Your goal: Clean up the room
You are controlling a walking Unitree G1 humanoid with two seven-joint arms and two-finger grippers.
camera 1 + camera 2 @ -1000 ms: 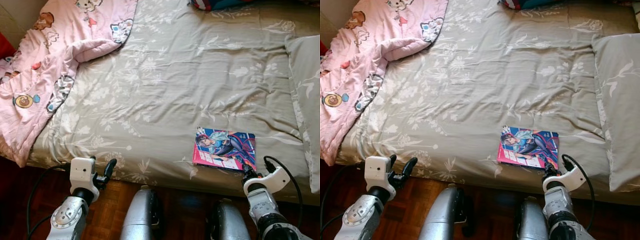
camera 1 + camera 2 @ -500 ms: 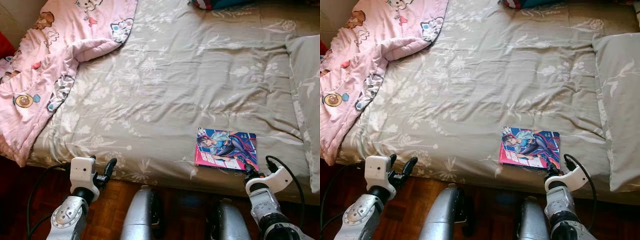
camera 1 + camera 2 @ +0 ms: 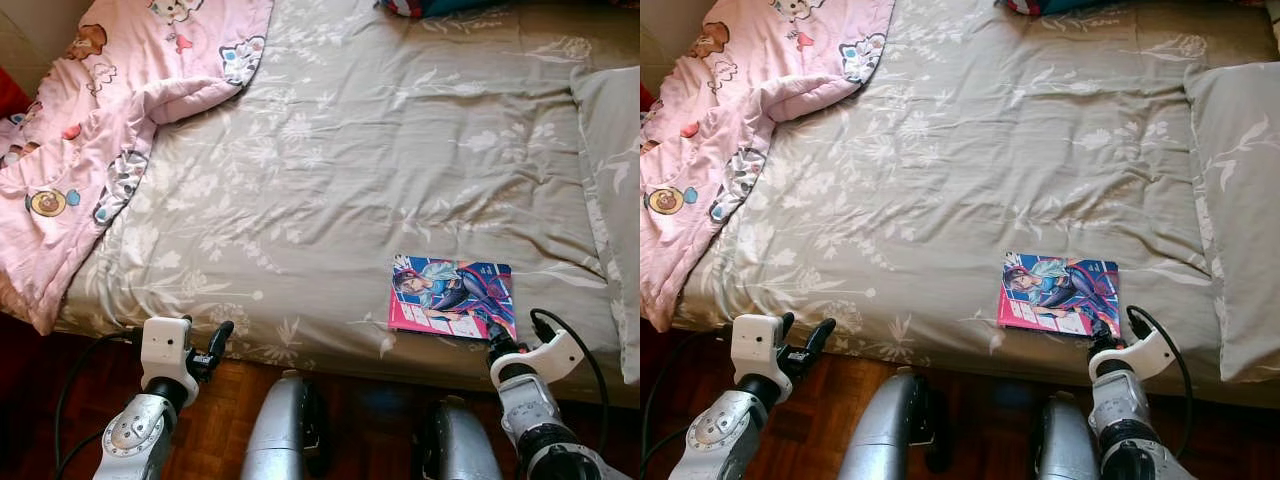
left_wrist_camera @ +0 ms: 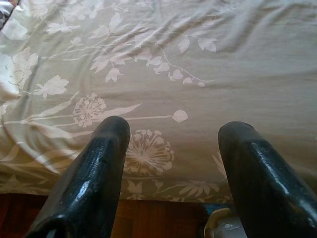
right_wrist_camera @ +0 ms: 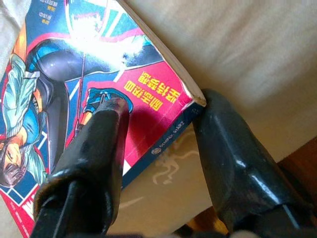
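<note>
i see a pink cartoon blanket [image 3: 110,110] bunched at the bed's far left, wooden parquet floor [image 3: 220,430] below.

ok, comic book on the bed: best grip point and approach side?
The near right corner of the comic book, from the bed's foot edge. It lies flat beside that edge, and the right gripper already straddles this corner, one finger on the cover, one past the spine.
</note>
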